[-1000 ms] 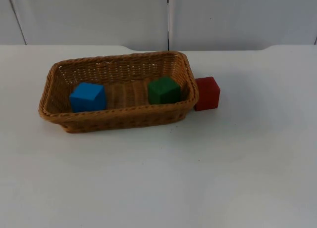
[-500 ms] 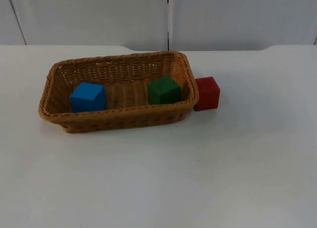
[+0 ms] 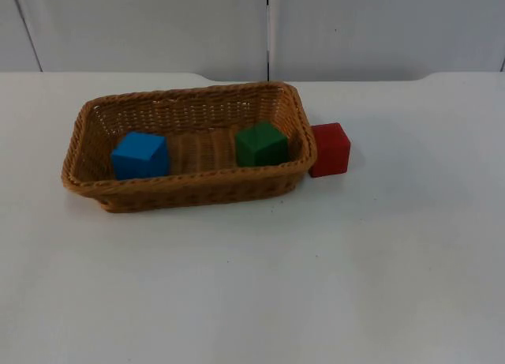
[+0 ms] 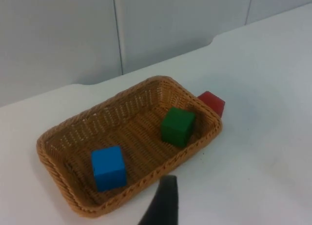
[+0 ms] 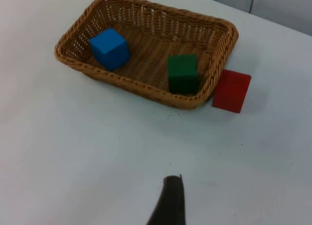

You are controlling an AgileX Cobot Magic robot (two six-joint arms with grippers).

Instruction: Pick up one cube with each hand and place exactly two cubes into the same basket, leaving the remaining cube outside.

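Woven brown wicker makes the basket (image 3: 189,192), which stands on the white bench (image 3: 316,285) a little to the left of the middle, with its long side running left to right. Inside it lie two cubes. The blue cube (image 3: 140,155) sits near the basket's left end, close to the front wall. The green cube (image 3: 260,144) sits near the right end, just beside the right wall. The two cubes are well apart from each other, with bare wicker floor between them.

The red cube (image 3: 330,149) is outside the basket. It stands on the bench at the basket's right end, and it looks to be touching the outer wall or very nearly so.

From the left wrist view the basket (image 4: 63,137) is seen at an angle, with the blue cube (image 4: 108,167) and the green cube (image 4: 177,126) in it and the red cube (image 4: 212,102) behind its far corner. The left end effector (image 4: 163,205) hangs above the bench in front of the basket; one black fingertip shows, so I cannot tell how its fingers stand.

The right end effector (image 5: 169,203) hangs over bare bench, well apart from the basket (image 5: 146,88). Of its fingers, too, I cannot tell the state
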